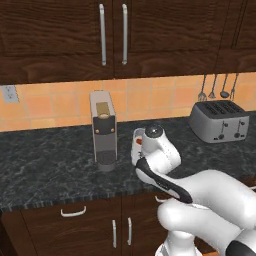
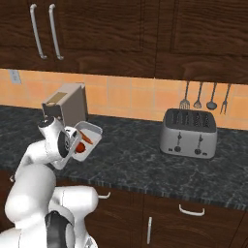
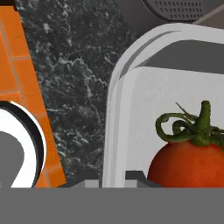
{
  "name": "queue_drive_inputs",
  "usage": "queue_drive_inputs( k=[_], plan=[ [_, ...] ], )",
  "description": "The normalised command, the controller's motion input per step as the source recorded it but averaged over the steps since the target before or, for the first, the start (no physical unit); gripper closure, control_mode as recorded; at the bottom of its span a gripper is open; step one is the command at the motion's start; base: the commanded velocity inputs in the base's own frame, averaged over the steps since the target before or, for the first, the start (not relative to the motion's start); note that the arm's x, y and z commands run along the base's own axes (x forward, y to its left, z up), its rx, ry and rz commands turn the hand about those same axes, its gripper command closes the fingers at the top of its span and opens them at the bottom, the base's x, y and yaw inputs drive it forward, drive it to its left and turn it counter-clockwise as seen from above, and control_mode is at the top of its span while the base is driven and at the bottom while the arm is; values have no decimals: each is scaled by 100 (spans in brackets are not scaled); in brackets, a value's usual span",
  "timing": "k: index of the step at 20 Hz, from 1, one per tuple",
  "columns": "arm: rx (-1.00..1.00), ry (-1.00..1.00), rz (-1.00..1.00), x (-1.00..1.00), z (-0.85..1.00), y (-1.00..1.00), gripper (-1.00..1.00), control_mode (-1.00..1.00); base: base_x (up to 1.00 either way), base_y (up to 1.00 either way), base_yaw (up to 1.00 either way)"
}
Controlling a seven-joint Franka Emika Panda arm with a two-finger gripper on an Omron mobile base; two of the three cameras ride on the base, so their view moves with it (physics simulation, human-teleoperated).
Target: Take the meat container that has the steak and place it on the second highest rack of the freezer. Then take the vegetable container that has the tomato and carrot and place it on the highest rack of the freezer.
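Dark counter [image 2: 140, 160] | our gripper [image 3: 114, 177] is closed on vegetable container [image 2: 87, 138] rim, tomato [image 3: 192, 164] inside | next: carry it to freezer top rack

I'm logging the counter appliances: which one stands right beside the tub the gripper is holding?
The coffee machine: tall, grey-beige, just behind the held vegetable container. The toaster is low, silver and far along the counter.

Tomato [image 3: 192, 164] cut off at bottom, right edge; container [image 2: 89, 135] mostly behind arm; carrot [image 2: 86, 139] partly hidden.

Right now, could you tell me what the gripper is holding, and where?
The gripper is shut on the vegetable container, gripping its rim beside the tomato.
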Motion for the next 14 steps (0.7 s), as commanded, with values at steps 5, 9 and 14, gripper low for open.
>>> queue_drive_inputs(
  k=[5, 9, 14],
  plan=[
    [-4, 5, 0, -70, 26, -27, 100, -100, 0, 0, 0],
    [0, 5, 0, -64, 55, -49, 100, -100, 0, 0, 0],
    [-1, 6, 0, -48, 64, -36, 100, -100, 0, 0, 0]
  ],
)
